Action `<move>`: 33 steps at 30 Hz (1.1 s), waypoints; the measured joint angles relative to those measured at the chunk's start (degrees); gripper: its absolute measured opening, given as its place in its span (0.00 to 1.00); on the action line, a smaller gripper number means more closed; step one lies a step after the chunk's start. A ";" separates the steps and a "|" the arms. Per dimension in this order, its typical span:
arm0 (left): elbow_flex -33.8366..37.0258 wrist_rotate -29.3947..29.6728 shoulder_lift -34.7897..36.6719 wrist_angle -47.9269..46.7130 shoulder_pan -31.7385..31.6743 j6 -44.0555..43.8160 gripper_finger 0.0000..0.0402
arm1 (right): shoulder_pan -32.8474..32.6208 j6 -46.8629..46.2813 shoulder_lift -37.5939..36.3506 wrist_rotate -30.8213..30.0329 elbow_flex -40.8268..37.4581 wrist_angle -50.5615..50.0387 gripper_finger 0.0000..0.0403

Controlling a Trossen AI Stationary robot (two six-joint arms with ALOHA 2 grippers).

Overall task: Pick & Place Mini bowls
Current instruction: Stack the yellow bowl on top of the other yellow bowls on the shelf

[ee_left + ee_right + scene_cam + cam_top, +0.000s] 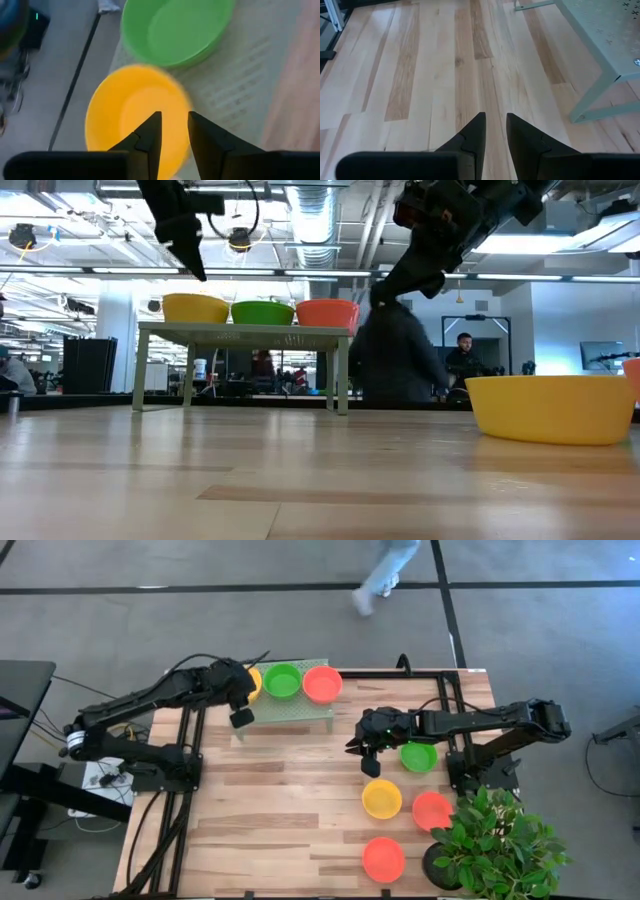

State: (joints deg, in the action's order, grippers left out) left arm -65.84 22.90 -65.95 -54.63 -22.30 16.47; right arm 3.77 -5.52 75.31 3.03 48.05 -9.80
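Observation:
Three mini bowls stand in a row on a pale green perforated stand (300,712) at the table's far side: yellow (254,683), green (282,680), red (322,684). Four more rest on the table at the right: green (418,756), yellow (381,798), red (432,810), red (383,859). My left gripper (242,716) hangs just above the stand's yellow bowl (132,107), fingers nearly together and empty. My right gripper (362,752) hangs over bare table (470,65) left of the table's green bowl, fingers nearly together and empty.
A dark pot with a leafy plant (495,845) stands at the table's near right corner, beside the red bowls. The stand's legs (592,100) rise from the table near my right gripper. A person (385,575) walks past beyond the far edge. Bare wood lies at the left and middle.

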 joint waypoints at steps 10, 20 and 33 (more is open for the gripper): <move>0.00 -9.32 2.67 4.96 16.27 -9.68 0.24 | -5.68 -0.09 0.90 0.00 0.07 -1.88 0.18; 0.00 -13.12 0.16 8.59 26.76 -10.91 0.24 | -8.11 -9.79 4.70 -0.05 0.09 -19.37 0.18; 0.04 -13.09 -1.17 10.13 26.31 -9.48 0.24 | -9.84 -26.70 5.11 3.13 0.04 -35.76 0.18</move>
State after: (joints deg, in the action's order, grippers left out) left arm -65.80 9.80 -67.12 -44.50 4.01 6.98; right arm -6.07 -32.21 80.42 6.16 48.10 -45.56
